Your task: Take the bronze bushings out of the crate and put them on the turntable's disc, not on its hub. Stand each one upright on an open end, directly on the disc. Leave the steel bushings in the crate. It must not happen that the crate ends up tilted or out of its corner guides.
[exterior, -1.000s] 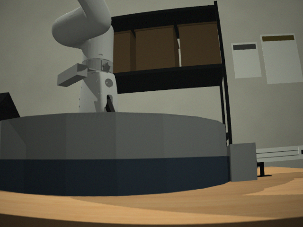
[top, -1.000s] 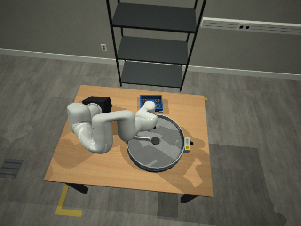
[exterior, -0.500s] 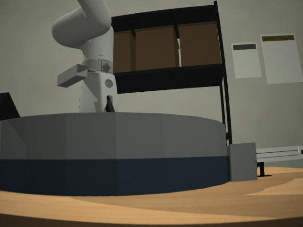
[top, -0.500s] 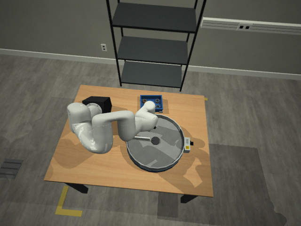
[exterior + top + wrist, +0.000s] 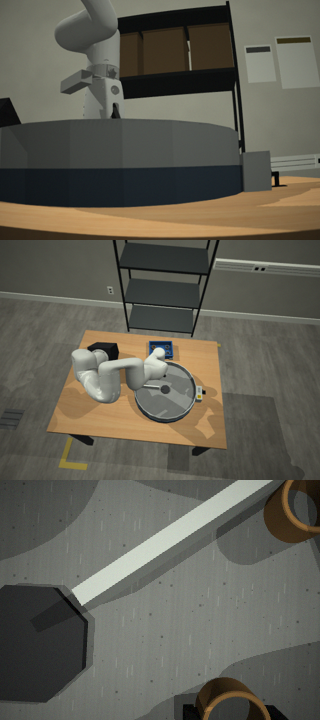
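My gripper [image 5: 230,712] is shut on a bronze bushing [image 5: 230,700], held upright low over the grey disc [image 5: 190,645], inside the turntable's rim [image 5: 121,142]. Another bronze bushing [image 5: 295,510] stands upright on the disc beside a white bar [image 5: 170,545] that runs out from the dark octagonal hub [image 5: 40,640]. In the top view the blue crate [image 5: 161,347] behind the turntable [image 5: 165,392] holds one bronze bushing [image 5: 153,346] and two steel bushings [image 5: 167,346]. My arm hides part of the crate and the gripper there.
A black box [image 5: 103,349] stands at the table's back left. A tall shelf rack [image 5: 162,286] stands behind the table. A small control box [image 5: 199,393] sticks out from the turntable's right side.
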Robot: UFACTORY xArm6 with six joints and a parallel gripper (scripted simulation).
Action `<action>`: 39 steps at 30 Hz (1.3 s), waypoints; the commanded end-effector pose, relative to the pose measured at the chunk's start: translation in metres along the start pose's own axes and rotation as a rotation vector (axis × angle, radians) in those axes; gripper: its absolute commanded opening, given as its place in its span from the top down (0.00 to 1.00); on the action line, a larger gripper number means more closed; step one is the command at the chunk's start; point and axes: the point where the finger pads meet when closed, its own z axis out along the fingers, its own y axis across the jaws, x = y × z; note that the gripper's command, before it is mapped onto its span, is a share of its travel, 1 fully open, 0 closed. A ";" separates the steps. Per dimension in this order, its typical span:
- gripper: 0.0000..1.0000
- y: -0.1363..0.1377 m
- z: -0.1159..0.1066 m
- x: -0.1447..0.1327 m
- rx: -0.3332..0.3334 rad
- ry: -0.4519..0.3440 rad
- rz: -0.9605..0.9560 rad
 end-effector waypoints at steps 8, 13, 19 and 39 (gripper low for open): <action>1.00 -0.001 -0.001 -0.001 0.002 -0.003 0.001; 1.00 -0.001 -0.001 -0.001 0.002 -0.003 0.001; 0.58 -0.001 -0.001 -0.001 0.002 -0.003 0.001; 0.58 -0.001 -0.001 -0.001 0.002 -0.003 0.001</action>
